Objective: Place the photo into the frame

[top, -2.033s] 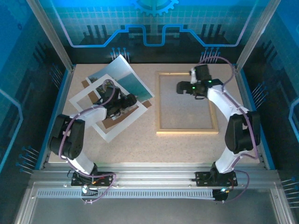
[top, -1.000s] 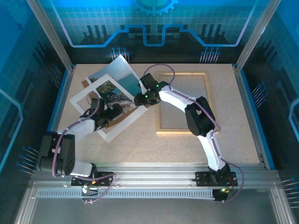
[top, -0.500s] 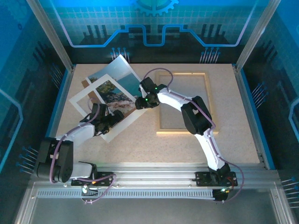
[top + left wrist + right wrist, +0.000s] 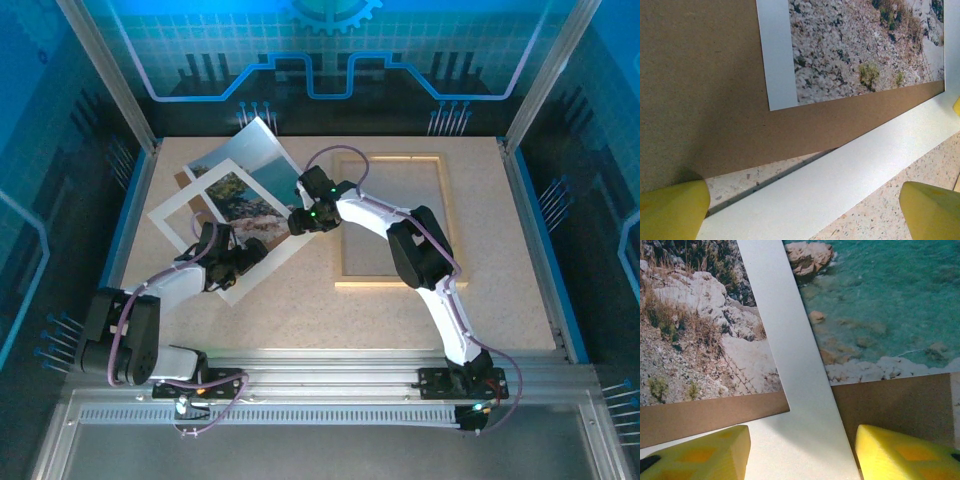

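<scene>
The photo [image 4: 256, 168], a coast scene with turquoise sea and pale rocks, lies tilted at the table's far left, partly under a white mat [image 4: 176, 212]. The frame [image 4: 400, 283] of light wooden rails lies flat to the right with nothing inside it. My right gripper [image 4: 297, 222] hovers open over the mat's right corner; in the right wrist view its yellow fingers [image 4: 905, 452] straddle the mat strip [image 4: 790, 365], the photo [image 4: 875, 300] beyond. My left gripper [image 4: 245, 256] stands wide open over the mat's near edge [image 4: 840, 185], with the photo [image 4: 855, 45] ahead.
A brown backing board [image 4: 705, 85] lies beneath the photo and mat, showing at the right corner too [image 4: 895, 400]. The speckled tabletop [image 4: 300, 310] is bare in front of the stack. Blue side walls [image 4: 130, 200] edge the table.
The right arm swung left from the frame's top rail to the mat's right corner, and its jaws narrowed partway. The left gripper slid back along the mat's near edge.
</scene>
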Available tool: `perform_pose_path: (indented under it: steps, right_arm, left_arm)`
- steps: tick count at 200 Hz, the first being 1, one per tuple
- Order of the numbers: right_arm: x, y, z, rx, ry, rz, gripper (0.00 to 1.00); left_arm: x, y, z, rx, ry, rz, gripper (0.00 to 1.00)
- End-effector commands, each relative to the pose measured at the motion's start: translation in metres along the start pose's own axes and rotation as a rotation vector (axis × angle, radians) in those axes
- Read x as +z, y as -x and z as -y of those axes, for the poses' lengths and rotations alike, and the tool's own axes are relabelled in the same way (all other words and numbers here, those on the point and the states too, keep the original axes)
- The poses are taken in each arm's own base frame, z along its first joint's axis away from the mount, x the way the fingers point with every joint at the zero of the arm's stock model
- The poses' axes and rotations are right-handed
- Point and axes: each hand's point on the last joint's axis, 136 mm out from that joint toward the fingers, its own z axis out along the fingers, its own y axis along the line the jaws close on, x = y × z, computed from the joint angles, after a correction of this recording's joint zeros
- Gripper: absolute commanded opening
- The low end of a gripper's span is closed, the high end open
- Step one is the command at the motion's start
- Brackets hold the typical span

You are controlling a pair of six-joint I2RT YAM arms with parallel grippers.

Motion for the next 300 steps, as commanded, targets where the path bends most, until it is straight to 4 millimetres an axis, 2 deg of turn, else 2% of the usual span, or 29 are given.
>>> perform_pose_path:
  steps: [1, 29, 60, 63, 81, 140, 166, 197, 240, 265, 300]
  right_arm:
    - [0.011, -0.020, 0.000, -0.014, -0.011, -0.061, 0.60]
    - [0.015, -0.028, -0.011, 0.002, 0.039, -0.082, 0.60]
    - [0.006, -0.029, -0.024, 0.016, 0.109, -0.069, 0.60]
    - [-0.004, -0.023, -0.030, 0.009, 0.122, -0.047, 0.60]
    - [-0.017, -0.019, -0.036, 0.003, 0.143, -0.027, 0.60]
    - [-0.051, -0.002, -0.053, 0.010, 0.224, 0.028, 0.60]
    - [-0.057, 0.001, -0.059, 0.043, 0.287, 0.038, 0.60]
    - [-0.047, -0.005, -0.037, 0.050, 0.187, 0.033, 0.60]
    - [-0.033, -0.029, -0.011, 0.069, 0.025, -0.036, 0.59]
    - [-0.025, -0.038, -0.005, 0.099, 0.008, -0.055, 0.57]
    - [-0.016, -0.040, -0.004, 0.118, 0.004, -0.066, 0.53]
  left_arm:
    - [0.007, -0.011, -0.012, -0.004, 0.028, -0.030, 0.99]
    - [0.008, -0.011, -0.012, -0.004, 0.027, -0.030, 0.99]
    - [0.008, -0.011, -0.012, -0.002, 0.029, -0.026, 0.99]
    - [0.008, -0.011, -0.013, -0.002, 0.029, -0.026, 0.99]
    - [0.008, -0.011, -0.012, -0.004, 0.027, -0.024, 0.99]
    - [0.008, -0.011, -0.014, -0.005, 0.030, -0.023, 0.99]
    - [0.008, -0.012, -0.013, -0.005, 0.029, -0.024, 0.99]
    - [0.006, -0.011, -0.013, -0.003, 0.028, -0.018, 0.99]
    - [0.006, -0.010, -0.013, 0.003, 0.027, -0.015, 0.99]
    - [0.007, -0.011, -0.012, 0.002, 0.023, -0.019, 0.99]
    - [0.007, -0.012, -0.013, 0.004, 0.026, -0.021, 0.99]
